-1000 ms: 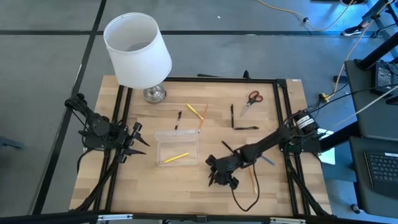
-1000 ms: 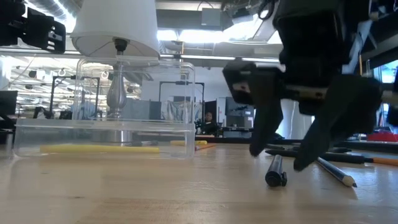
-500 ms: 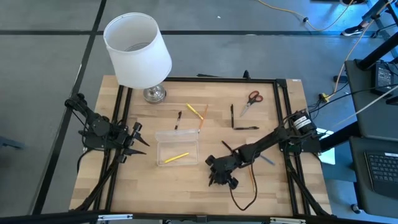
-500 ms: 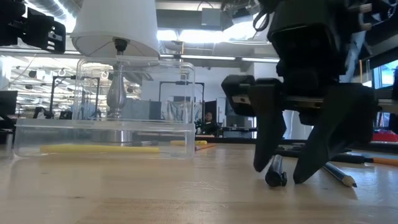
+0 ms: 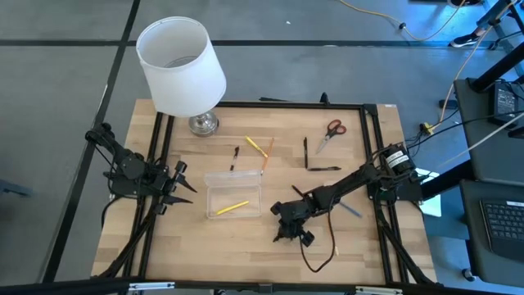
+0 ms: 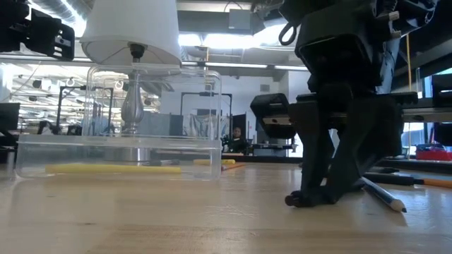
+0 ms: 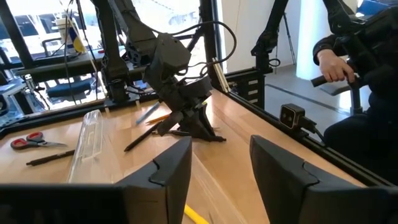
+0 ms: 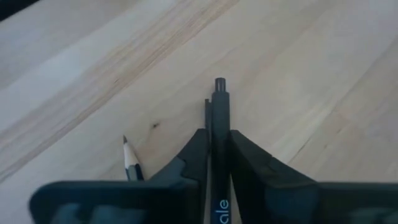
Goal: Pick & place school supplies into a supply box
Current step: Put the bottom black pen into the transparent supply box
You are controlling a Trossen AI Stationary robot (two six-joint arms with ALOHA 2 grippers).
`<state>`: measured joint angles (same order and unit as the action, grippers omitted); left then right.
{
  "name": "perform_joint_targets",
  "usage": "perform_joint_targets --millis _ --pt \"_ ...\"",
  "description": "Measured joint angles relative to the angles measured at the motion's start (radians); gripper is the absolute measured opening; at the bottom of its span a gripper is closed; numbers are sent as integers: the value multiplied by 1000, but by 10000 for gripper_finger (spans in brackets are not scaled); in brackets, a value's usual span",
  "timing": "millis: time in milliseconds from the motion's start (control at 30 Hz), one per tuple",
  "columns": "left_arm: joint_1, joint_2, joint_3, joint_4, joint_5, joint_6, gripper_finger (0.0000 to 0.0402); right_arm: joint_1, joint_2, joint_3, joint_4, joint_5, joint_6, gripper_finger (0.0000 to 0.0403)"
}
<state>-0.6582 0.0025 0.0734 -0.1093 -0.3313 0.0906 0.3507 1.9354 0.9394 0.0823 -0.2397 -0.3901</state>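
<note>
Right claw (image 6: 321, 197): now clamped on black pen (image 8: 219, 134), tips down on desk (image 6: 176, 219); was straddling it before.
Left claw (image 5: 182, 188): parked, fingers apart, unchanged.

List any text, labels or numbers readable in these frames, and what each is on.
"ale": light blue letters, cut off at the frame edge, on the black pen held in the right claw, right wrist view.
No other print is readable on the scissors, lamp or supply box.
</note>
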Motion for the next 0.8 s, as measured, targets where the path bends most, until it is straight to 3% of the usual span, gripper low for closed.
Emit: perform_joint_targets --millis 500,800 --pt "0 0 0 0 0 -1 157 -3 -57 -7 -4 42 57 60" --pt "0 0 0 0 0 -1 156 -3 -132 24 22 175 192 61"
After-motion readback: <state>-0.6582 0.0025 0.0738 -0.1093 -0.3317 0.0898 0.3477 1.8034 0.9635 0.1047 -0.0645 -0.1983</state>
